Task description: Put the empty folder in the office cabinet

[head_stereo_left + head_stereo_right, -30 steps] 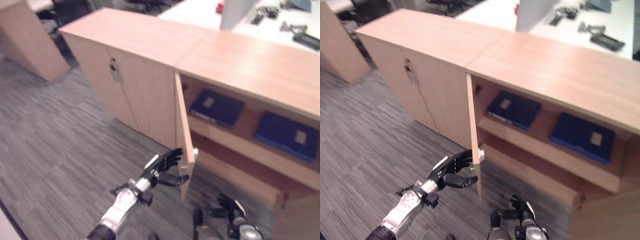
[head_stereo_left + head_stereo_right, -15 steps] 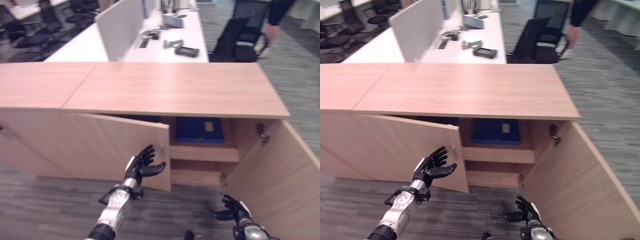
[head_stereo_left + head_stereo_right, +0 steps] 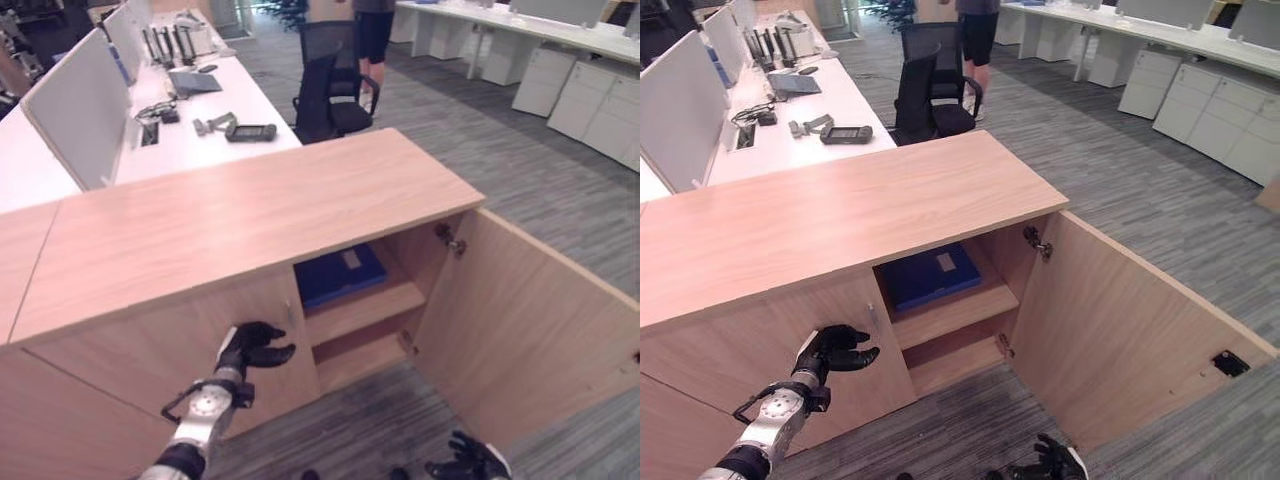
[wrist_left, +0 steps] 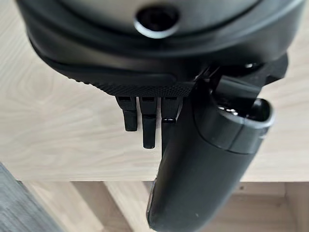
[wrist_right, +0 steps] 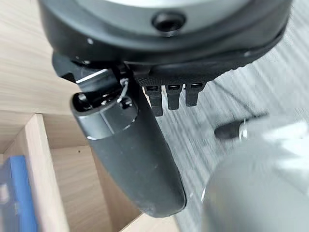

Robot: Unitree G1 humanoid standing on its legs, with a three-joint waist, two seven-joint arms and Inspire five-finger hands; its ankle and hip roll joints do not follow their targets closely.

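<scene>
Left robot hand (image 3: 252, 347): fingers relaxed, against left door (image 3: 150, 350).
Right robot hand (image 3: 470, 463): low, fingers spread.
Folder (image 3: 338, 274): blue, on cabinet (image 3: 250, 210) shelf.

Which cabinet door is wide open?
The right door is swung wide open. The left door, by the left robot hand, is nearly shut.

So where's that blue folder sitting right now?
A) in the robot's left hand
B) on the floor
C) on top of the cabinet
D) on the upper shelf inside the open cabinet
D: the blue folder lies flat on the upper shelf inside the cabinet, behind the open right door.
</scene>
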